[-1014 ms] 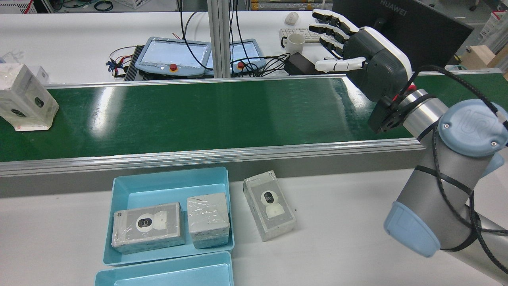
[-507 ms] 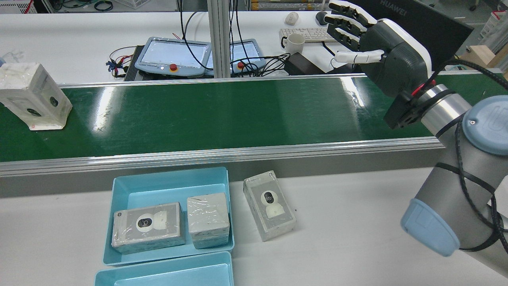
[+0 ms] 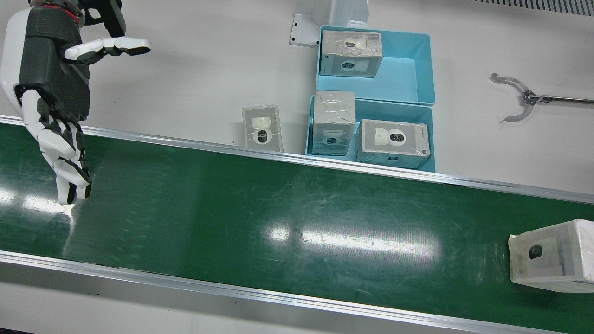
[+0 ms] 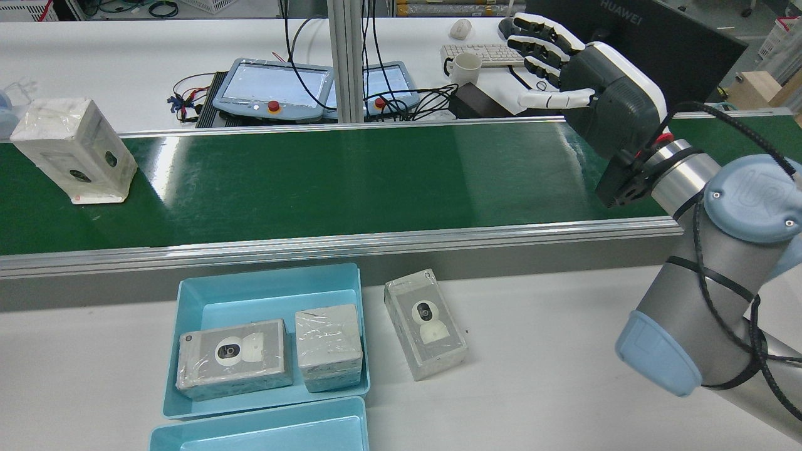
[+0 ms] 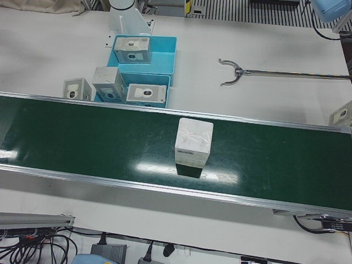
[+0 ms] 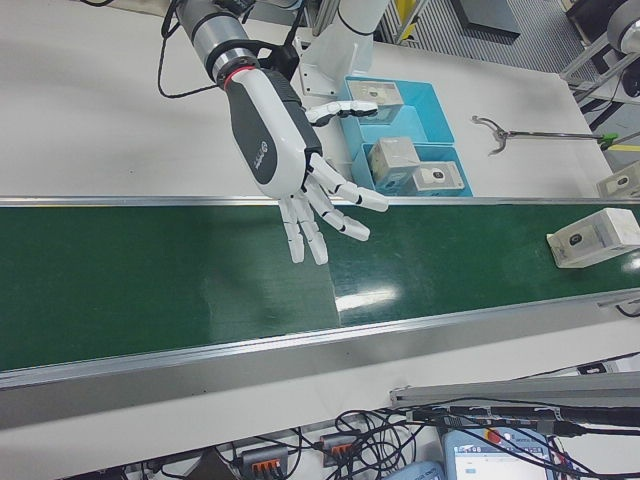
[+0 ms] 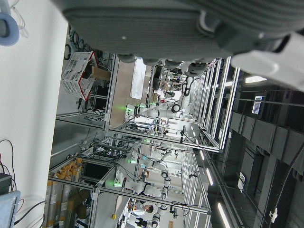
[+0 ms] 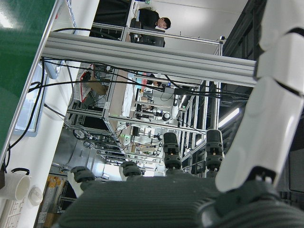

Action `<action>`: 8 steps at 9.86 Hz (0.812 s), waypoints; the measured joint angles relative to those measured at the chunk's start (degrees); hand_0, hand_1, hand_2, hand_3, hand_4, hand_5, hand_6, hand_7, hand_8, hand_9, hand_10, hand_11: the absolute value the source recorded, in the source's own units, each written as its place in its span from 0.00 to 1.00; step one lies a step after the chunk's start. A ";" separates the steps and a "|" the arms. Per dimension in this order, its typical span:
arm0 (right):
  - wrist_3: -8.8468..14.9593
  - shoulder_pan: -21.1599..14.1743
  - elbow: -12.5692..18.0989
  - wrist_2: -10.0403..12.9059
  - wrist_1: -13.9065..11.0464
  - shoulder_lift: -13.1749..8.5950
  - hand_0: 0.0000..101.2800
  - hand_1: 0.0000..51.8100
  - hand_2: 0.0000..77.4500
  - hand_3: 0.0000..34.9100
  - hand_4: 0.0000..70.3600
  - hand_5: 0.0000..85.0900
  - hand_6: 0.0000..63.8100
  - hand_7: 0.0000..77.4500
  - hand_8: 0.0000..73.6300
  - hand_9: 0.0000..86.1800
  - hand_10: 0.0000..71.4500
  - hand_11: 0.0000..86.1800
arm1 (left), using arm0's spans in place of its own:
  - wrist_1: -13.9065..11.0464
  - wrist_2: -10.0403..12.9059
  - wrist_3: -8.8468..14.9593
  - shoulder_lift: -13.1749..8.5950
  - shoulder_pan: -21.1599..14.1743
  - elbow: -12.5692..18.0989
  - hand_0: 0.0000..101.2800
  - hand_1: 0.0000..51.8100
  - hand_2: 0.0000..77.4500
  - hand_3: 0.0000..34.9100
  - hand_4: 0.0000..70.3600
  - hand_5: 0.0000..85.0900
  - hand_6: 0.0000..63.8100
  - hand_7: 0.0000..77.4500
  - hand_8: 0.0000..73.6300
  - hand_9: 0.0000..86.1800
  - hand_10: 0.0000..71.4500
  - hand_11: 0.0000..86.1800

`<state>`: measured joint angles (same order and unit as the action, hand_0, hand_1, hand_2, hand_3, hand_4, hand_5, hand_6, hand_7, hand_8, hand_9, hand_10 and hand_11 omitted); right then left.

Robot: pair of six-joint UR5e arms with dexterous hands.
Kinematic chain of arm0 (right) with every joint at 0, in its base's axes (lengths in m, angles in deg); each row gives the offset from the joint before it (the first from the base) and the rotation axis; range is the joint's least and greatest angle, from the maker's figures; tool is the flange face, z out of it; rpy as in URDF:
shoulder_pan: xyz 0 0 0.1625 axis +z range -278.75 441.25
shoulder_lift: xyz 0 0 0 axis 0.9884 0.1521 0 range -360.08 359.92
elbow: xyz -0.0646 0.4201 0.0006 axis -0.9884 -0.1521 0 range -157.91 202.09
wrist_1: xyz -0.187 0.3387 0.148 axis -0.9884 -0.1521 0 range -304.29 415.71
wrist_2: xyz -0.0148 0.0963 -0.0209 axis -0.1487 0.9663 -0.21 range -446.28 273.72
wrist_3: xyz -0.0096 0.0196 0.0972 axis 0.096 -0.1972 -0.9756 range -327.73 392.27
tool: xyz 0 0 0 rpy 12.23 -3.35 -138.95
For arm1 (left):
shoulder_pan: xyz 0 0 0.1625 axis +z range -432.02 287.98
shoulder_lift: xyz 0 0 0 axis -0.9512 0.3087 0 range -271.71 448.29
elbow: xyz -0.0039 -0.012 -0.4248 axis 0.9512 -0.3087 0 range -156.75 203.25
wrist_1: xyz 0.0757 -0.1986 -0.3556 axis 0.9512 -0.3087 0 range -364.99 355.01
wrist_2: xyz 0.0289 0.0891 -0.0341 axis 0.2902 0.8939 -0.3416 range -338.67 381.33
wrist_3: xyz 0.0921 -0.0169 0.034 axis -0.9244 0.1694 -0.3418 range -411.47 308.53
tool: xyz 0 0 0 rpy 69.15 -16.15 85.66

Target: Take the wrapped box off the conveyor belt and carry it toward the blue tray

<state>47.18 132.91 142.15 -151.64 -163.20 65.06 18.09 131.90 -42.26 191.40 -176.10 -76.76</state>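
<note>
Right hand (image 4: pixel 611 109): fingers spread wide, holding nothing, raised over the right end of the conveyor belt (image 4: pixel 351 178).
Left hand: only its dark palm edge shows in its own camera; it is spread open.
Wrapped box (image 4: pixel 75 150): upright at the belt's far left end, well apart from the right hand; clear film, crinkled.
Belt: glossy green, bare between hand and box, aluminium rails both edges.
Blue tray (image 4: pixel 269 294): below the belt's near rail, smooth plastic, two wrapped boxes inside.
</note>
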 joint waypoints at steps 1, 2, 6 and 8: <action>0.06 -0.02 -1.13 -0.02 0.13 -0.43 0.41 0.19 0.18 0.86 0.12 0.24 0.00 0.26 0.01 0.06 0.02 0.04 | 0.00 0.00 0.00 0.00 0.00 0.00 0.00 0.00 0.01 0.00 0.00 0.01 0.00 0.01 0.00 0.01 0.01 0.00; 0.14 -0.06 -1.92 -0.09 0.38 -0.77 0.40 0.18 0.15 0.86 0.08 0.19 0.00 0.23 0.01 0.06 0.02 0.04 | 0.00 0.00 0.00 0.00 0.00 0.00 0.00 0.00 0.01 0.00 0.00 0.01 0.00 0.01 0.00 0.01 0.01 0.00; 0.24 -0.82 -3.34 -0.26 0.83 -1.71 0.40 0.18 0.15 0.86 0.08 0.22 0.00 0.23 0.01 0.06 0.02 0.04 | 0.00 0.00 0.00 0.00 0.00 0.00 0.00 0.00 0.01 0.00 0.00 0.01 0.00 0.01 0.00 0.01 0.01 0.00; 0.13 -1.05 -4.47 -0.31 0.78 -2.84 0.40 0.21 0.16 0.86 0.02 0.18 0.00 0.21 0.01 0.05 0.02 0.03 | 0.00 0.00 0.00 0.00 0.00 0.00 0.00 0.00 0.01 0.00 0.00 0.01 0.00 0.01 0.01 0.00 0.01 0.00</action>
<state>47.32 131.86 137.69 -151.95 -162.42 62.22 18.09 131.90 -42.26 191.40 -176.10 -76.76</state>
